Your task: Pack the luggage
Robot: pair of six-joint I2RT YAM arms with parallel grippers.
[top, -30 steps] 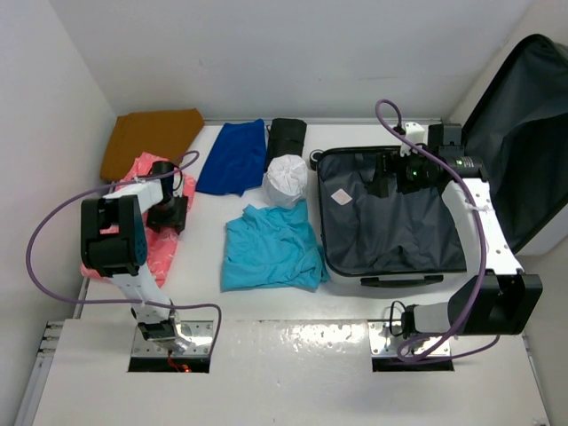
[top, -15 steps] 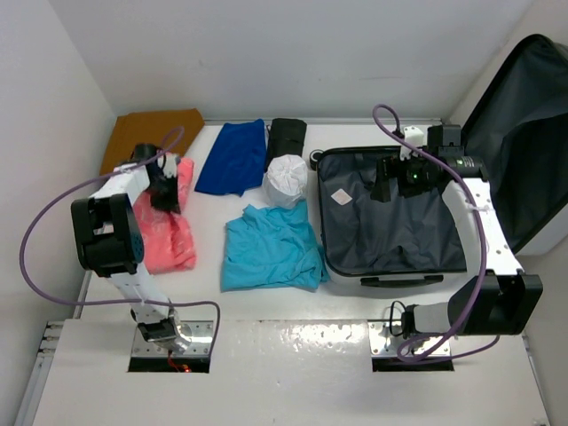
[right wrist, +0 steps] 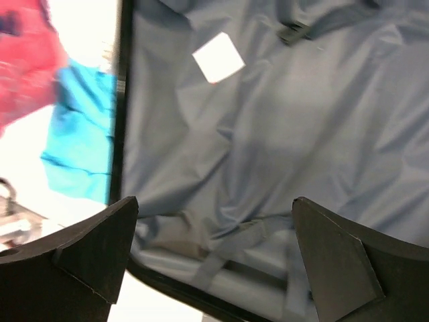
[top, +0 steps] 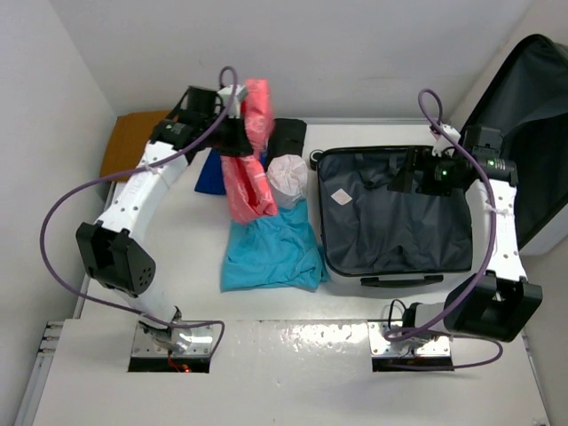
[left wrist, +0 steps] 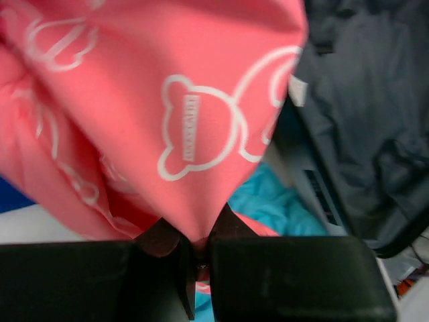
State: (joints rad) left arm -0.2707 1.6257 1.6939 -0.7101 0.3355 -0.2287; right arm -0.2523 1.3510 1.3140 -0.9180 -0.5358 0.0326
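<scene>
One limp pink cloth [left wrist: 167, 100] pinched in L hand [left wrist: 194, 253]; R hand [right wrist: 214, 231] spread over luggage [top: 395, 232], lining [right wrist: 268, 134] creased.

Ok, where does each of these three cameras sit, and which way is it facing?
Top external: above and behind the arm bases, looking down on the table; both arms show, the left gripper holding up the pink garment.
Left wrist: on the left arm, looking past its shut fingers at that garment.
Right wrist: on the right arm, looking down into the luggage; right gripper open.
Both wrist views share the turquoise shirt.
</scene>
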